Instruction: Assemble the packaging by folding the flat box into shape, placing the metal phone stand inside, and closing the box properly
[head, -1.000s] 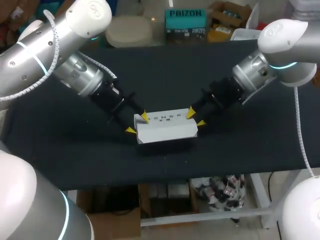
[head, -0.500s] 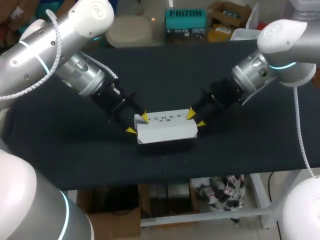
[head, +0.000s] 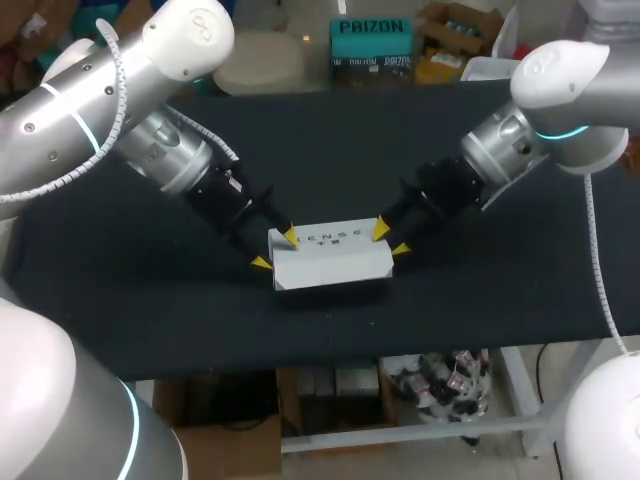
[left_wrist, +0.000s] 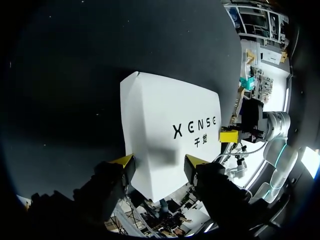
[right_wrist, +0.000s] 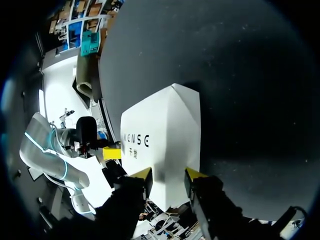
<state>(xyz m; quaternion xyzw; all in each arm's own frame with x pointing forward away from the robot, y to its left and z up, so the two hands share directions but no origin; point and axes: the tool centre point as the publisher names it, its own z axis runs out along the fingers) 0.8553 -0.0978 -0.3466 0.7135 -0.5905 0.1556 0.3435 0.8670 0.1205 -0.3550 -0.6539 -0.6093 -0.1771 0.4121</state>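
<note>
1. head view: a white box (head: 330, 258), folded up into a block with dark print on its top face, lies at the lower middle of the frame over the black table (head: 330, 140). a dark shadow runs along its lower edge. whether it rests on the table or hangs just above it cannot be told.
2. head view: the left arm (head: 110, 110) comes in from the upper left. the left gripper (head: 275, 249) is at the box's left end, with one yellow tip on the back edge and the other at the front left corner.
3. head view: the right arm (head: 540, 120) comes in from the upper right. the right gripper (head: 391, 238) is at the box's right end, with one tip on the back edge and the other at the front right corner.
4. left wrist view: the near end of the box fills the gap between the two fingertips (left_wrist: 125, 161). both touch it from opposite sides, so the pincer is clamped on the box at a fairly wide spread. a yellow tip of the right gripper shows past the far end of the box.
5. right wrist view: the box's near end sits between the fingertips (right_wrist: 195, 173), one pressed to each side, so this pincer also holds the box. the printed top face runs away ahead of the fingers, and a yellow tip of the left gripper shows at its far end.
</note>
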